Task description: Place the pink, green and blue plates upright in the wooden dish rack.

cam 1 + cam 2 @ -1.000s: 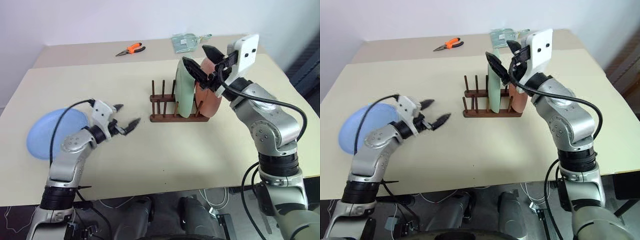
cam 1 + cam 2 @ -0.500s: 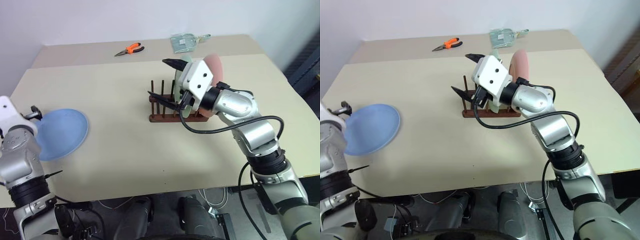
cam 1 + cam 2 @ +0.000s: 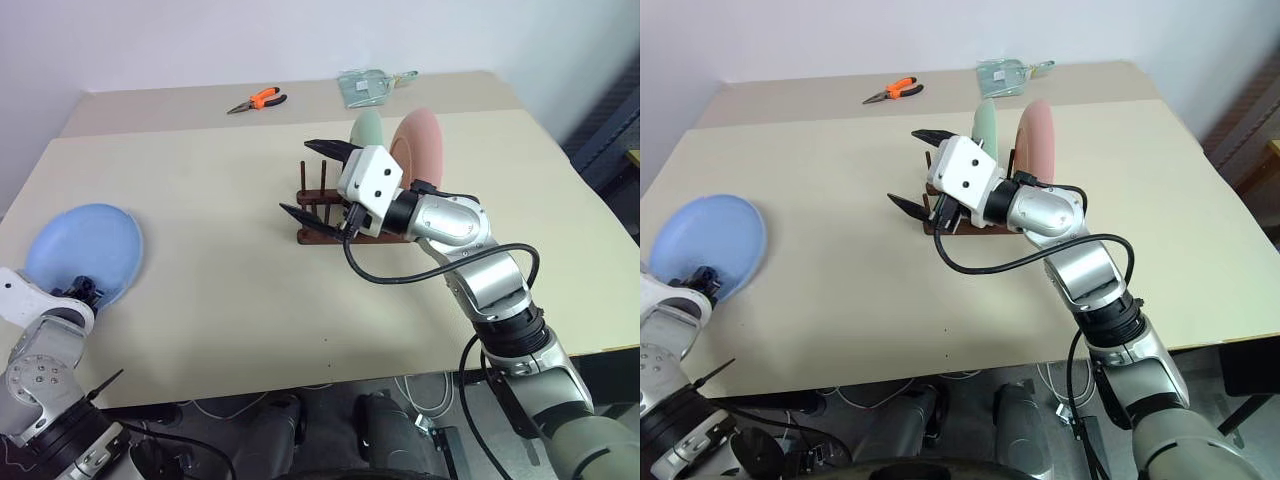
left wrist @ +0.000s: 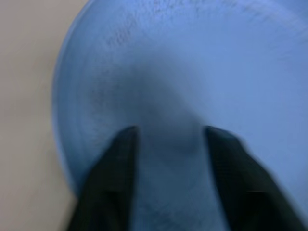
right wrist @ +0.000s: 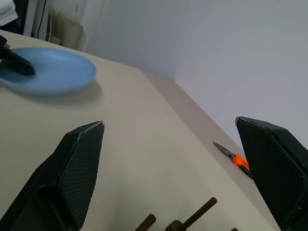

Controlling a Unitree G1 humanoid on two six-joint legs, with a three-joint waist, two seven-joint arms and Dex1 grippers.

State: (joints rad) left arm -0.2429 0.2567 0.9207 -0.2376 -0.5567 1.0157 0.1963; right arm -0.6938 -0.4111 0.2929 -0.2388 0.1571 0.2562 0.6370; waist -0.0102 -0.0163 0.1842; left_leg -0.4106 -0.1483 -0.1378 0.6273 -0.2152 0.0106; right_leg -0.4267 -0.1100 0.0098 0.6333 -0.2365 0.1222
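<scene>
While the blue plate (image 3: 85,250) lies flat on the table (image 3: 240,200) near its left edge, well apart from everything else, the other two plates stand upright in the wooden dish rack (image 3: 322,237) near the middle of the table. The green plate (image 3: 367,130) and the pink plate (image 3: 420,145) sit side by side at the right end of the rack, green to the left of pink, both leaning slightly back. The slots to their left are bare, with thin dark pegs showing.

The right pincer (image 3: 308,180) hovers at the left end of the rack, pointing left across the table. Its two black fingers (image 3: 322,148) are spread wide apart and grip nothing. One tip is raised above the pegs and the other is about as high. From the right wrist, the same spread fingers frame the peg tops, the bare tabletop and the blue plate far off.

The left pincer (image 3: 85,292) is at the near rim of the blue plate, low over the table. Its wrist view looks closely across the plate's surface, and its fingers are still apart, not yet clamped on the rim.

At the far edge of the table lie orange-handled pliers (image 3: 258,100) and, to their right, a clear plastic packet (image 3: 368,83), both well behind the rack.
</scene>
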